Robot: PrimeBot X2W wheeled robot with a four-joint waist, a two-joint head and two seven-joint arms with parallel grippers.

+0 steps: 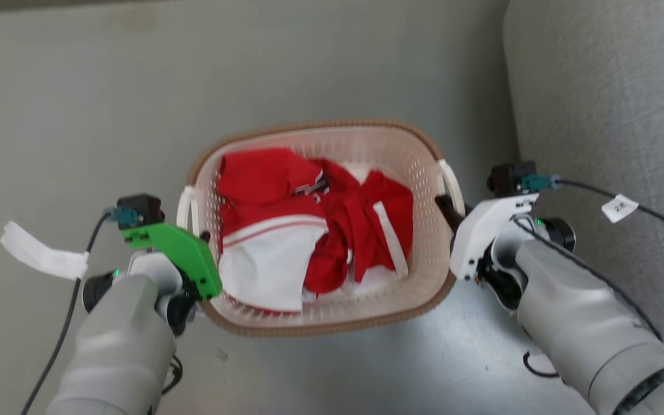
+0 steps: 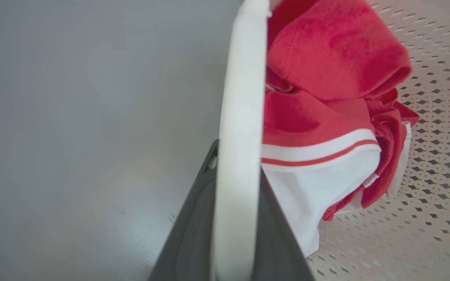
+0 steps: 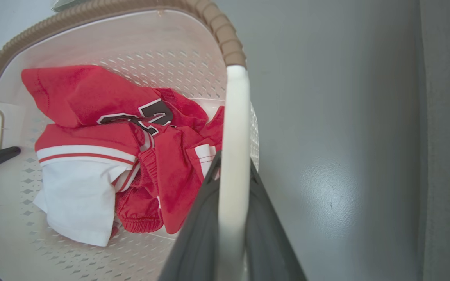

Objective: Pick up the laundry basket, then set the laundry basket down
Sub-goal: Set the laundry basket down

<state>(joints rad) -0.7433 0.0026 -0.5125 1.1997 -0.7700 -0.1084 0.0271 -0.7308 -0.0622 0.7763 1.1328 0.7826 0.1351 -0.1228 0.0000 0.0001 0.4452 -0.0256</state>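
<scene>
Gripping laundry basket (image 1: 320, 124) by handles: left tool (image 1: 204, 236) clamped on left handle (image 2: 240, 117), right tool (image 1: 446, 206) on right handle (image 3: 234, 136). Position: over floor (image 1: 78, 115), just left of grey couch (image 1: 608, 86). Best: hold level, move both arms together, avoid tilt.

Cream laundry basket (image 1: 424, 173), brown rim (image 1: 320, 125); red-white clothes (image 1: 268, 178).
</scene>
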